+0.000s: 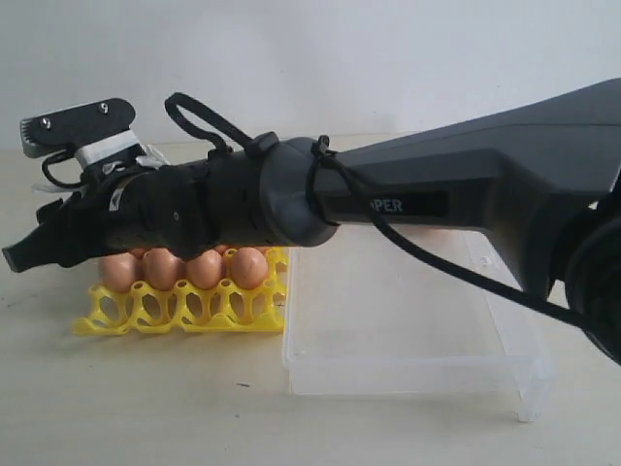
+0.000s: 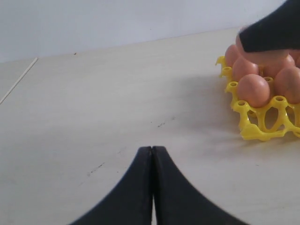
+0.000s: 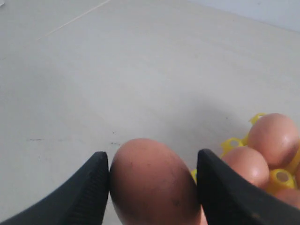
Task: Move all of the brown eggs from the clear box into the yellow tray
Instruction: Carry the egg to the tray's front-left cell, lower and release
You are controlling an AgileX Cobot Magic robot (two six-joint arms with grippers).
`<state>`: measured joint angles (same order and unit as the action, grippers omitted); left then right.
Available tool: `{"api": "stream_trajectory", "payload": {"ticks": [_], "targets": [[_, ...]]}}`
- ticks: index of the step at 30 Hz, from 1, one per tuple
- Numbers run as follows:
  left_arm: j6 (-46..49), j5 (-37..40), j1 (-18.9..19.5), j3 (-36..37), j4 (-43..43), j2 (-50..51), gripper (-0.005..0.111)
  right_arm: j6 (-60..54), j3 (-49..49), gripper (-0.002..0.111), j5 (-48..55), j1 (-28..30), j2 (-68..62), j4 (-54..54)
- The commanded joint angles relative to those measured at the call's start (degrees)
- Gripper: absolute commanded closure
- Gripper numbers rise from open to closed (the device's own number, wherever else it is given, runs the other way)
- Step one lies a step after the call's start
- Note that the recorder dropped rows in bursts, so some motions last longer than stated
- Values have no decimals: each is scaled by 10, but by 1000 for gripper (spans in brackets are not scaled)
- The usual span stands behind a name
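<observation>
Clamped in the right claw: a brown egg, filling the gap, black ribbed fingers pressed against both sides of the shell. A few faint dark specks on that shell. Behind, pale table with a thin seam line far off. Beside the held egg, a corner of the yellow tray, with a second egg and a third egg seated in neighbouring cups, close together.

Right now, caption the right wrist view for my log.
Right gripper clamps a brown egg beside eggs seated in the yellow tray.
</observation>
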<state>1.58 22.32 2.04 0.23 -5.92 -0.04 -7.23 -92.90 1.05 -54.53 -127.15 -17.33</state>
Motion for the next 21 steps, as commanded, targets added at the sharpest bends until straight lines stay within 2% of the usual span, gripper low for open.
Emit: {"api": "stream_trajectory", "payload": {"ticks": [1,8,21], "targets": [[-3,-5,-3,-2,1,0,107,0,46,108,-54,-7,8,4],[-3,-5,-3,-2,1,0,107,26,74,108,-99,-15,8,6],[-3,-5,-3,-2,1,0,107,38,74,108,-98,-32,5,8]]}}
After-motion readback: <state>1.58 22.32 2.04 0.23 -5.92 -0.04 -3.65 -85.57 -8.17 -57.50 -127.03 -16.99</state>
